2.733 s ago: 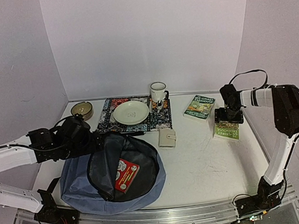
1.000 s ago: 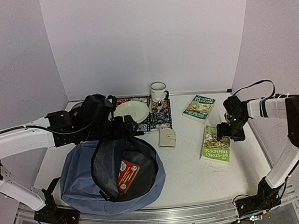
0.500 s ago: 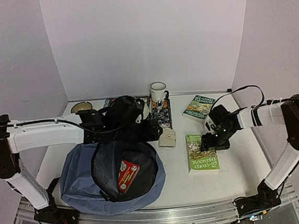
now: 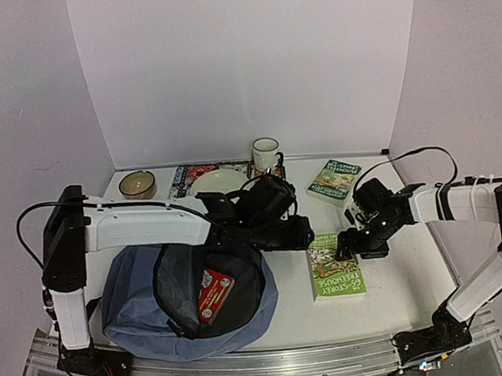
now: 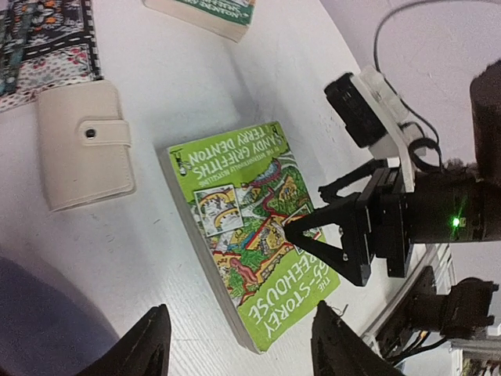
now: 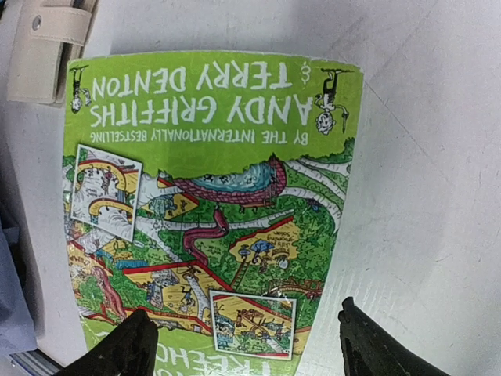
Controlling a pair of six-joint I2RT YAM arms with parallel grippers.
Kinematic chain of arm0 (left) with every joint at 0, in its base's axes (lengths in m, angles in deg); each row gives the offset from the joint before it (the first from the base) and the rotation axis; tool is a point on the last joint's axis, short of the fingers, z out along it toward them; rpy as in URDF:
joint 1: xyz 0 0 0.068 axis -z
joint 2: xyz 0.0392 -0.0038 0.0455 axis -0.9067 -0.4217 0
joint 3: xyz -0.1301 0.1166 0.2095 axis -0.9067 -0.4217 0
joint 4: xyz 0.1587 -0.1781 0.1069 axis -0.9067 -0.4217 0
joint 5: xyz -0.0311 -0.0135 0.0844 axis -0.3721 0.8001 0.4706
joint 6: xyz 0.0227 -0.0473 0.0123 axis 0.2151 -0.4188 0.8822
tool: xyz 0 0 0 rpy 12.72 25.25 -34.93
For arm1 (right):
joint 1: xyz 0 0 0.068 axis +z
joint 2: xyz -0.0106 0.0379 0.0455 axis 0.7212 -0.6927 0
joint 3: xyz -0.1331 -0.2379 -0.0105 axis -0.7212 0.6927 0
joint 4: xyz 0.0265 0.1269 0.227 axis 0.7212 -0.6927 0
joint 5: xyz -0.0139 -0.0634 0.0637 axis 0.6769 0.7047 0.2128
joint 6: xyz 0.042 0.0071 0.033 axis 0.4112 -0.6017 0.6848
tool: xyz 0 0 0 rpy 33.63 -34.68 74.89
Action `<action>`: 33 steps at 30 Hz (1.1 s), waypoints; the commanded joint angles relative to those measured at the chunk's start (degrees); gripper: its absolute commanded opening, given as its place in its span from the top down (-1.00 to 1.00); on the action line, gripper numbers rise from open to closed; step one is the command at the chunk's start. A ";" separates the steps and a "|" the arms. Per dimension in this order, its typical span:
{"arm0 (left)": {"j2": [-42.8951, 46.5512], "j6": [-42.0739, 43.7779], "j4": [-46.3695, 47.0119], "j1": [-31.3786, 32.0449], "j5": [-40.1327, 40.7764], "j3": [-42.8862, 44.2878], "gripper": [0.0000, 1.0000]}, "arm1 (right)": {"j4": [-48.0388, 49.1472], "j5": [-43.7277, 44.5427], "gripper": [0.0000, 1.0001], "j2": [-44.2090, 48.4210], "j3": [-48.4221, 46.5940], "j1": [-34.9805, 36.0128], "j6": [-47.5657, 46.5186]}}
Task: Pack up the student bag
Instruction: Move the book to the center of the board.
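The slate-blue student bag (image 4: 133,295) lies open at the front left, a red packet (image 4: 215,294) inside its dark mouth. A green paperback (image 4: 333,269) lies flat just right of it. My left gripper (image 4: 297,233) reaches across the bag's top; in the left wrist view it (image 5: 244,352) hangs open above the near end of the paperback (image 5: 250,227). My right gripper (image 4: 348,243) is open at the book's right edge. In the right wrist view it (image 6: 250,352) has one finger over the cover (image 6: 211,196) and the other over the table.
A cream wallet (image 5: 82,145) lies left of the book. A second paperback (image 4: 334,181) sits at the back right. A mug (image 4: 266,154), plate (image 4: 211,184), bowl (image 4: 136,184) and patterned mat (image 4: 188,174) line the back.
The green book has slid left toward the bag with my right gripper. My left arm has swung right from the bag's top to the book, and its jaws have narrowed a little.
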State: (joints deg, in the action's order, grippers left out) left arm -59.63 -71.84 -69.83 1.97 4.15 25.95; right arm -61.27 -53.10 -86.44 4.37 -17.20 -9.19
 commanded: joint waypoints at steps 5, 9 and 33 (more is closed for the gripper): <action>-11.04 -0.48 1.30 0.65 -2.91 9.10 -0.02 | -1.71 -0.66 -0.56 -3.66 -0.02 -0.18 0.68; -14.29 -0.83 1.22 0.60 -2.52 10.14 0.02 | -0.88 -2.38 -0.53 -4.44 0.33 -0.15 0.92; -7.84 -3.53 0.95 -0.27 1.33 -5.45 0.15 | 6.94 -8.95 -0.51 -5.73 -1.30 7.95 7.10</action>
State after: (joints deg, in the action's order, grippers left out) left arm -72.01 -74.13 -67.62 2.31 3.19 23.76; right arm -54.67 -62.83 -93.60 4.26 -10.20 -4.33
